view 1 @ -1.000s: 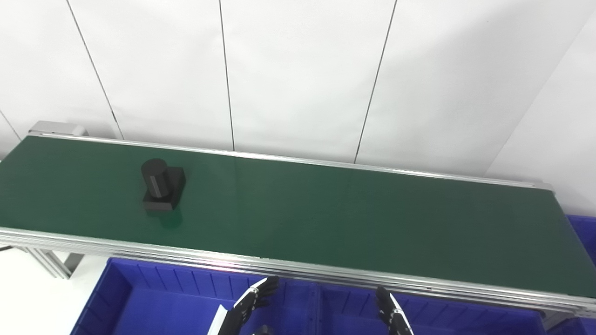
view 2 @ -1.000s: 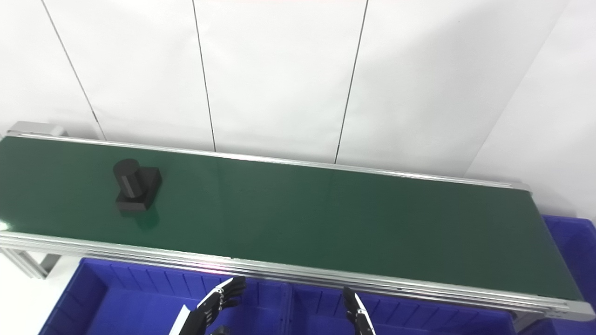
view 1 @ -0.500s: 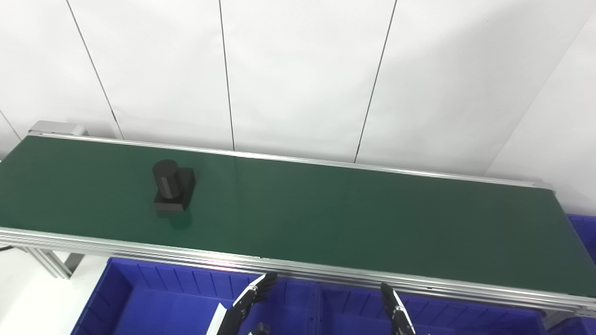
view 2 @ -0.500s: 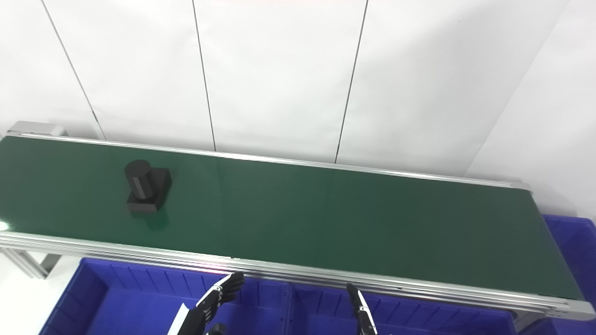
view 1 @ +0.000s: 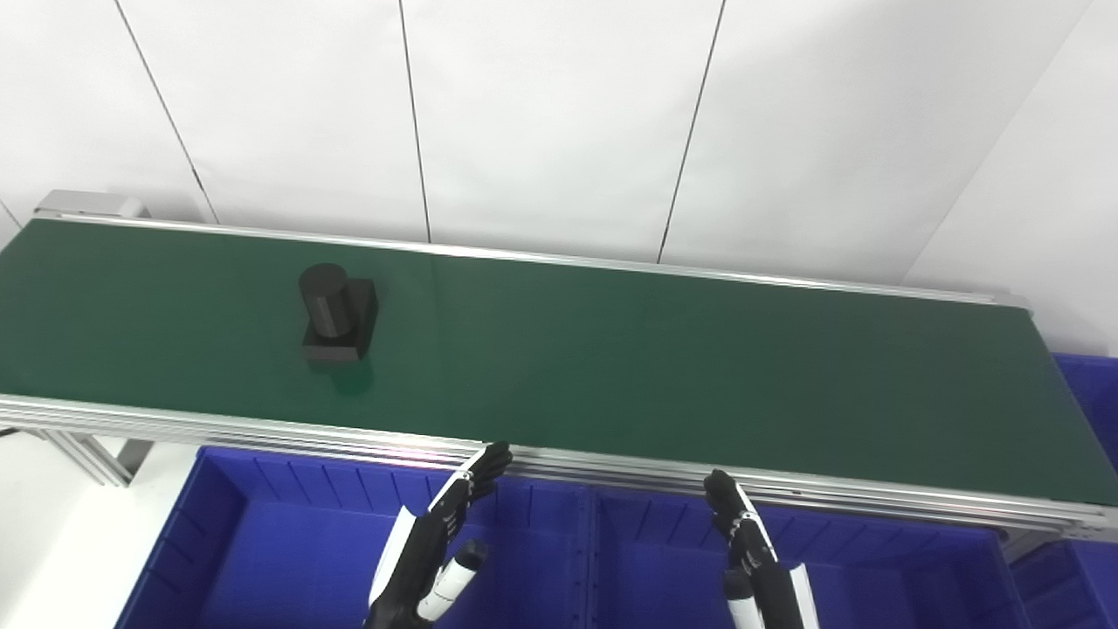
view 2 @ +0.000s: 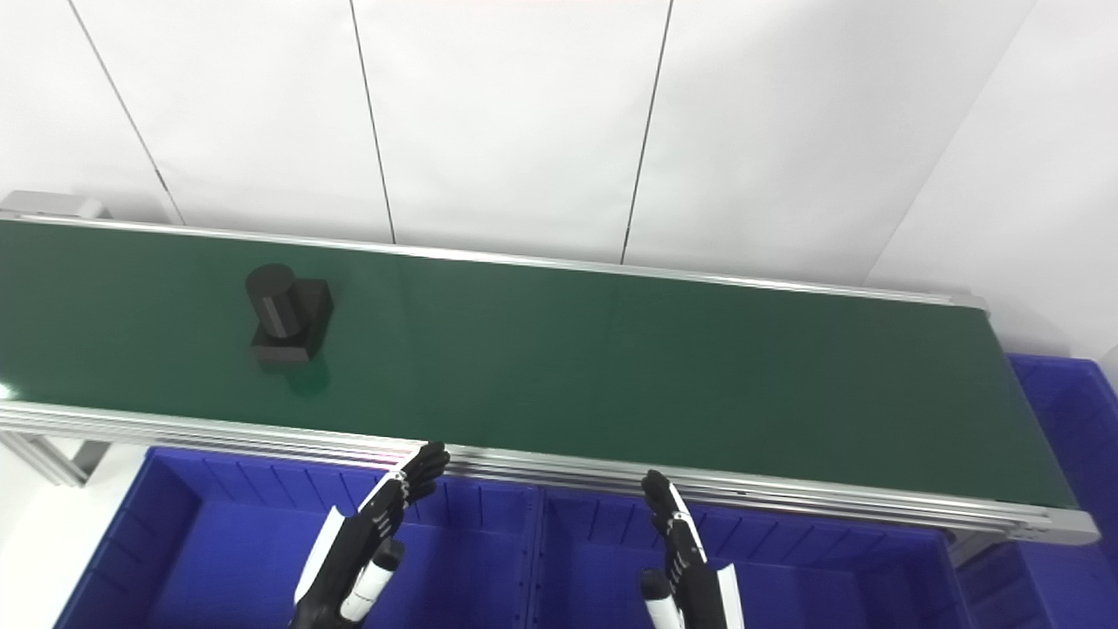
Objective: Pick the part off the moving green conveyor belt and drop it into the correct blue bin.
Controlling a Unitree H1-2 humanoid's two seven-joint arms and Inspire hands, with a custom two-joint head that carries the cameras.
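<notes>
A black part [view 1: 336,314], a cylinder standing on a square block, rides the green conveyor belt [view 1: 611,367] toward its left end. My left hand [view 1: 437,546] is open, fingers stretched out, low in the picture over the left blue bin [view 1: 262,542], well below and right of the part. My right hand [view 1: 751,559] is also open and holds nothing, above the middle blue bin [view 1: 873,577]. The same part [view 2: 284,314] and both hands, left [view 2: 367,537] and right [view 2: 686,555], show in the right eye view.
The belt's aluminium rail [view 1: 262,432] runs between the hands and the part. Another blue bin [view 1: 1087,402] sits beyond the belt's right end. A white panelled wall stands behind.
The part has travelled to the right along the belt. The camera has tilted, so the scene sits higher. Both hands have risen further into view, fingers toward the rail.
</notes>
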